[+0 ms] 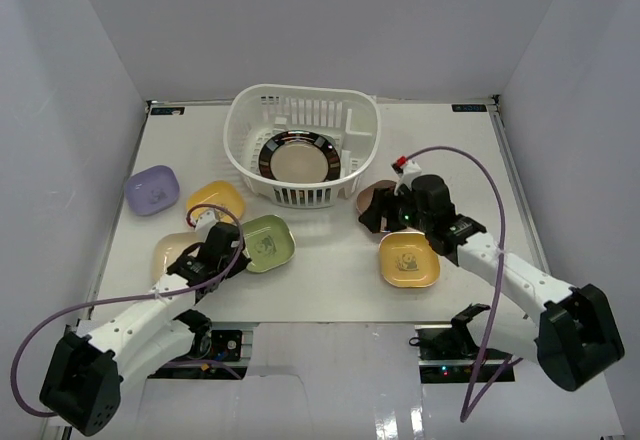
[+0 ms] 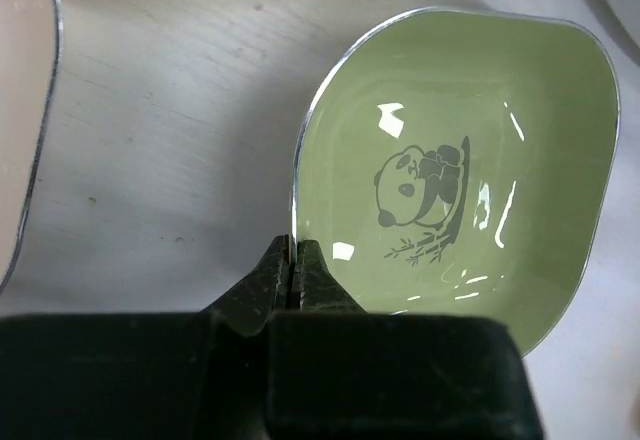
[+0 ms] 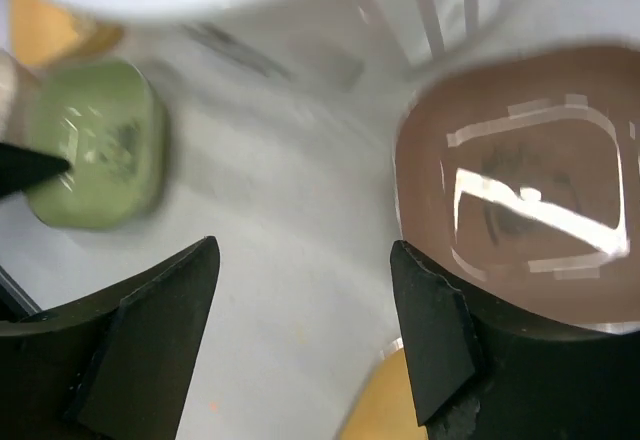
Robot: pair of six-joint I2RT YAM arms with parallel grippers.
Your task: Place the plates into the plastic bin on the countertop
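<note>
1. Countertop (image 1: 325, 275): white, walled in pale grey.
2. Plastic bin (image 1: 300, 120): white lattice basket, at the middle of the far edge, upright.
3. Large plate (image 1: 297, 158): dark rim, beige centre, lay flat inside the bin.
4. Lavender dish (image 1: 152, 189): near the left edge, apart from the rest.
5. Yellow dish (image 1: 216, 200): just left of the bin, on the desk.
6. Cream dish (image 1: 176, 251): towards the near left corner, partly hidden under the left arm.
7. Green dish (image 1: 268, 243): panda print, left of centre, flat on the desk.
8. Left gripper (image 2: 292, 268): fingers pressed together on the green dish's rim, at the side facing the left edge; seen in the top view at (image 1: 238, 248).
9. Brown dish (image 1: 378, 197): right of the bin, close to its wall; glossy and blurred in the right wrist view (image 3: 520, 200).
10. Right gripper (image 3: 305, 250): fingers spread wide, holding nothing, the brown dish lying just beside one finger; top view (image 1: 372, 214).
11. Second yellow dish (image 1: 408, 259): panda print, nearer the near edge than the brown dish, under the right arm's wrist.
</note>
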